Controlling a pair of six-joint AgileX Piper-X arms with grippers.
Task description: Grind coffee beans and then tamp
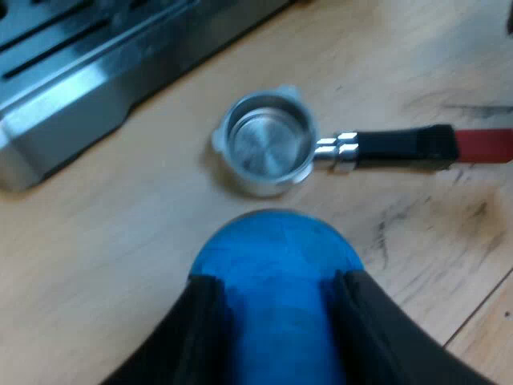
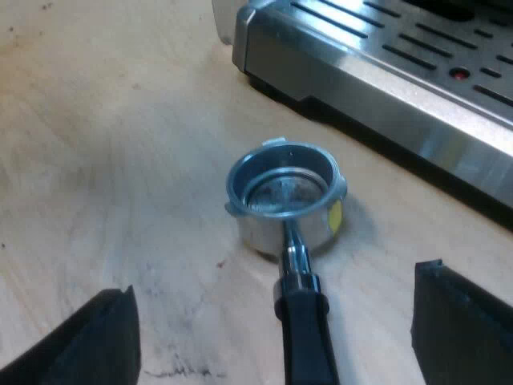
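Observation:
The metal holder (image 1: 267, 144) lies loose on the wooden table, its basket empty and shiny inside. Its dark handle (image 1: 401, 147) ends in red (image 1: 484, 145). My left gripper (image 1: 276, 321) is shut on the blue tamper (image 1: 276, 273), which hangs a short way from the holder's basket. In the right wrist view the holder (image 2: 284, 196) sits just beyond my right gripper (image 2: 276, 337), whose black fingers (image 2: 96, 337) stand wide open on either side of the dark handle (image 2: 309, 341), apart from it.
The espresso machine's steel drip tray (image 1: 72, 80) stands close behind the holder, also seen as a slotted steel base (image 2: 377, 72). Bare wooden table (image 2: 104, 160) spreads around the holder.

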